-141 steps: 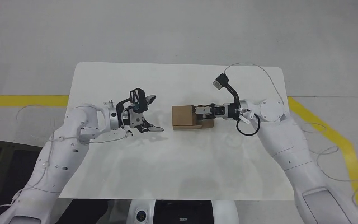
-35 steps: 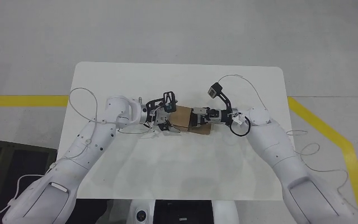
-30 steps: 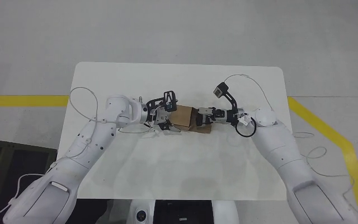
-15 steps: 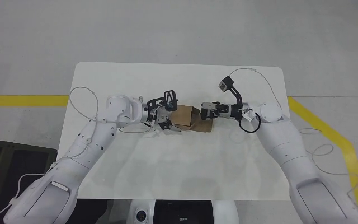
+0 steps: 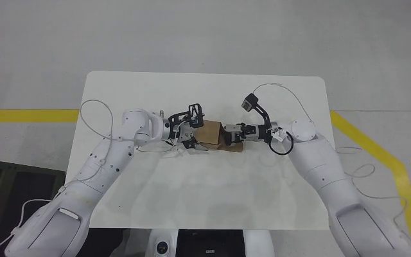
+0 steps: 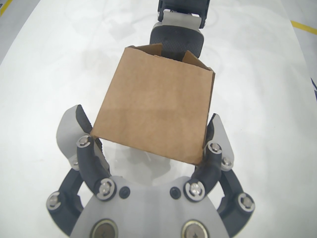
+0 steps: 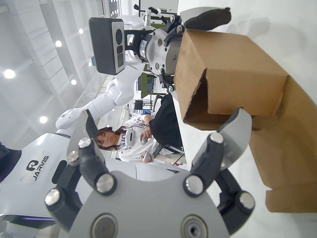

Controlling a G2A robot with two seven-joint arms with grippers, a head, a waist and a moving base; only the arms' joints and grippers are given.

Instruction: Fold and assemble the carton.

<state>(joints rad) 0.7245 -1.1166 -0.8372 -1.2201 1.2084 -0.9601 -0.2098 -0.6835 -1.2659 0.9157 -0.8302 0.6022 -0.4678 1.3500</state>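
While the left tool (image 6: 147, 115) is open around the plain carton (image 6: 158, 95), the right tool (image 7: 163, 113) stands spread at its open end.

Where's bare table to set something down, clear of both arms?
Bare: the wide stretch of table between the carton and the near edge, and the far strip beyond the carton, though a cable loops over its right-arm end. Crowded: the whole middle band across the table, where left hand and right hand meet at the carton.
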